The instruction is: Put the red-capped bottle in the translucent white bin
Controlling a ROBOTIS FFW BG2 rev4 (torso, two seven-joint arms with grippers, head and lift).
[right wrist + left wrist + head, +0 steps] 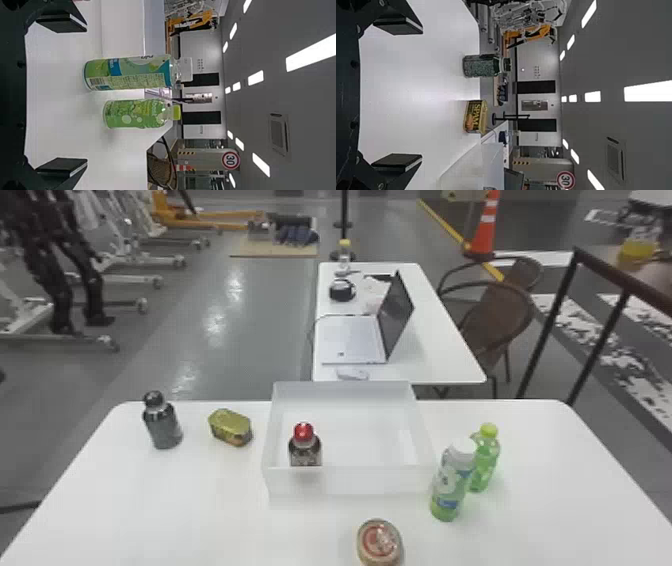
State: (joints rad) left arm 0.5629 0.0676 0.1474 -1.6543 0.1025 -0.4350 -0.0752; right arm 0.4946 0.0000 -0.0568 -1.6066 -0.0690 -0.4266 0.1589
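Bottle (305, 450), dark with a red cap, stood in the translucent white plastic bin (350, 480), so placing looked done tbh; left pincer (421, 94) and right pincer (86, 95) gaped empty, next just leave it be.

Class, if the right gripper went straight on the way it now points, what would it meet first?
The right gripper would probably first meet the tall, white-capped green plastic bottle, nearer than the shorter, yellow-green-capped bottle, though slightly off centre; exact depth is unclear.
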